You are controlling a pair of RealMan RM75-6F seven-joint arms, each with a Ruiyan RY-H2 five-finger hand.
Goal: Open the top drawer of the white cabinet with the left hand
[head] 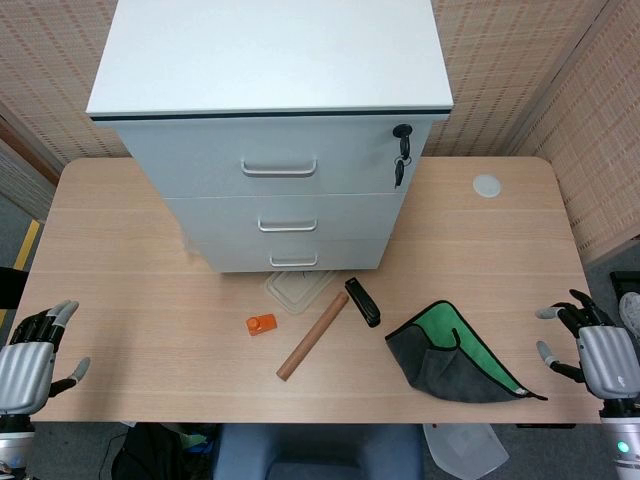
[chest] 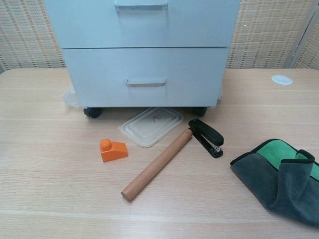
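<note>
L hand (head: 30, 362) sits at the near-left table edge, fingers spread apart, holding nothing. R hand (head: 597, 352) mirrors it at the near-right edge, fingers also apart, empty. Neither shows in chest view.

White cabinet (head: 272, 120) stands on the wooden table (head: 120, 260), well ahead of both hands, closer to the L hand's side but still well apart from it. Top drawer (head: 275, 158) is closed, its handle (head: 278, 167) a curved silver bar; a black key (head: 402, 150) hangs in the lock at the drawer's R end. Middle drawer (chest: 142, 22) and bottom drawer (chest: 142, 74) closed too. Cabinet rests on black casters (chest: 92, 112).

Btwn the hands, in front of the cabinet: clear plastic lid (chest: 152, 126) partly under the cabinet base, orange block (chest: 112, 150) on the L-hand side of it, wooden dowel (chest: 157, 165) lying diagonal, black stapler (chest: 206, 137) just beside the dowel's far end. Grey-and-green cloth (head: 455, 353) lies crumpled nearer the R hand, not touching it. Small white round disc (head: 487, 184) set in the table far ahead of the R hand.
</note>
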